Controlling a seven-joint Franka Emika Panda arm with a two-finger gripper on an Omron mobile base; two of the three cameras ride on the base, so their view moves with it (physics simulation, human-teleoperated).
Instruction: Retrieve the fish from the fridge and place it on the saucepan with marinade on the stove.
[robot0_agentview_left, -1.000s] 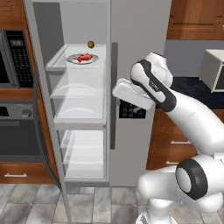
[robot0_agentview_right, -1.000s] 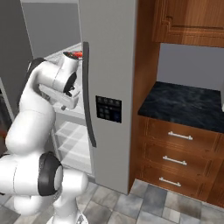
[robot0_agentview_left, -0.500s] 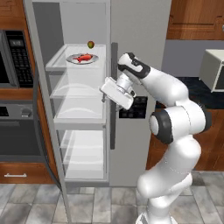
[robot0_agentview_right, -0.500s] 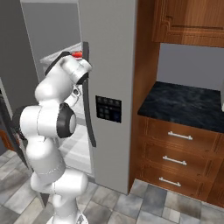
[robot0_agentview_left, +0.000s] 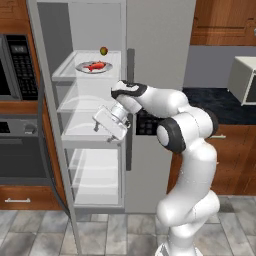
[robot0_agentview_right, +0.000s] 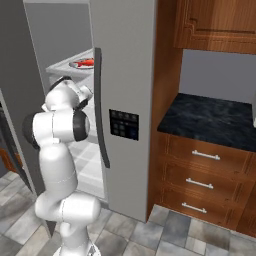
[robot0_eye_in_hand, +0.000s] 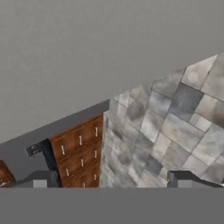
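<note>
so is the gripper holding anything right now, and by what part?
Nothing is held. The gripper is open and empty, in front of the fridge shelves below the top one. The fish lies on its plate, untouched.

A grey plate (robot0_agentview_left: 93, 68) sits beside a small round fruit (robot0_agentview_left: 103, 50).

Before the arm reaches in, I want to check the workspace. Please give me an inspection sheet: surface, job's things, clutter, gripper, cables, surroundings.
Surface: top fridge shelf, clear, carries a grey plate.
Job's things: fish on the plate; fridge left door open.
Clutter: small round fruit behind the plate.
Gripper: gripper open, empty, below the fish's shelf.
Cables: nothing seen.
Surroundings: built-in oven, wooden drawers, dark counter.
</note>
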